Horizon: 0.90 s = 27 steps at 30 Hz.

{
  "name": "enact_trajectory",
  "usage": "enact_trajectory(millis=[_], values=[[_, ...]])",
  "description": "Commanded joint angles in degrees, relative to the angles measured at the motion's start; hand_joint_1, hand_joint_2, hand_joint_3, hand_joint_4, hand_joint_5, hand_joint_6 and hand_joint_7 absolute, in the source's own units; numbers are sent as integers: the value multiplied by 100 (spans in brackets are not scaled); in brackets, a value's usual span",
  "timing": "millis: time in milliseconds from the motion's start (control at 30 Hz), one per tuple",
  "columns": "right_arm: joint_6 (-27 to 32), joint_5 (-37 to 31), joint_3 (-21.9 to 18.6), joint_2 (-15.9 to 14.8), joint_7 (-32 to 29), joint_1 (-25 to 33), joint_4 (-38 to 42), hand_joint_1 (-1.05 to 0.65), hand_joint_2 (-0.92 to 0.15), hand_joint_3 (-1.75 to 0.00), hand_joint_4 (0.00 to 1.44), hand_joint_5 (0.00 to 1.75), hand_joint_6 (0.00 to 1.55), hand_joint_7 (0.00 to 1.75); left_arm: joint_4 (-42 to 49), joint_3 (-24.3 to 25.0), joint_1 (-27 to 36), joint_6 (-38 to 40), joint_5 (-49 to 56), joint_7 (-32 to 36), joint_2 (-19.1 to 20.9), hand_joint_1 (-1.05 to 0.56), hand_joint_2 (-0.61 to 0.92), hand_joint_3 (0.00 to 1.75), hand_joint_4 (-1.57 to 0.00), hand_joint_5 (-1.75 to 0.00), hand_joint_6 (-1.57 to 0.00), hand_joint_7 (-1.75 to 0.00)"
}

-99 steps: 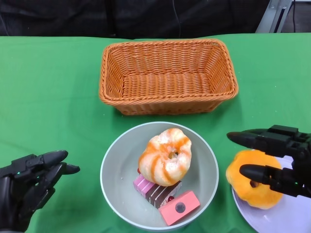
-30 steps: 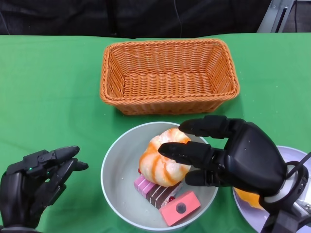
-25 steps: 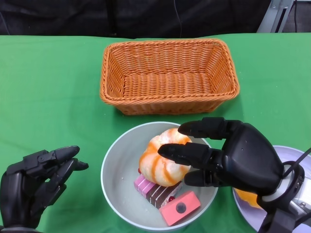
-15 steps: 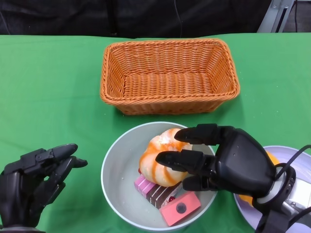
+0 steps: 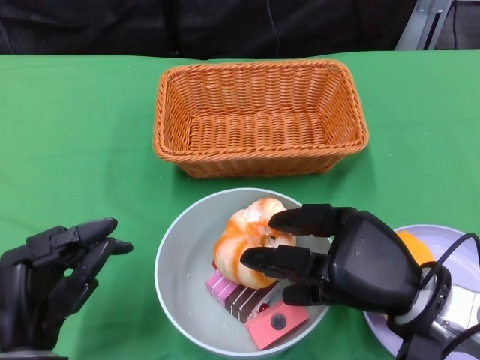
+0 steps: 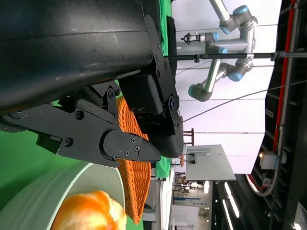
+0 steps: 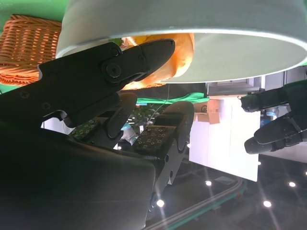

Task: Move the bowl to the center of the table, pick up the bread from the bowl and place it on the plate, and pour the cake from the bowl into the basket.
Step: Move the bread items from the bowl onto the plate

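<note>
Overhead, from the head camera, a green table carries a wicker basket toward its far edge. A pale bowl sits at the near edge, middle. Inside it lies an orange-striped bread resting on a striped cake and a pink cake. The right hand reaches into the bowl with fingers spread, bracketing the bread's right side, not yet closed on it. A white plate at the near right corner already holds another orange bun. The left hand hovers near the left of the bowl, fingers loosely apart, holding nothing.

Next, the right wrist camera shows black fingers against the bread beside the bowl's rim.

Finally, the left wrist camera shows the bowl's rim, the bread and the basket beyond empty fingers.

Risks, as a judgement: the soft round bread could squash or roll from a shallow grip; the lower fingers might drag the cakes out too; the unheld bowl could slide or tip.
</note>
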Motion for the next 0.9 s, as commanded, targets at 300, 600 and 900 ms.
enact_trajectory(millis=[300, 600, 900], values=[[405, -110, 362, 149, -546, -341, 379, -55, -82, 0, 89, 7, 77, 1, 29, 21, 67, -18, 20, 41, 65, -27, 92, 18, -85, -101, -129, -1], [715, -229, 700, 434, -1006, -678, 1029, -55, -79, 0, 89, 7, 77, 0, 124, 29, 37, -130, 5, 8, 40, -29, 92, 17, -85, -102, -129, -1], [781, -174, 1011, 607, -1054, -1030, 1704, -56, -78, 0, 88, 6, 77, 0, 103, 24, 46, -158, -20, 12, 44, -27, 92, 19, -86, -99, -129, -1]])
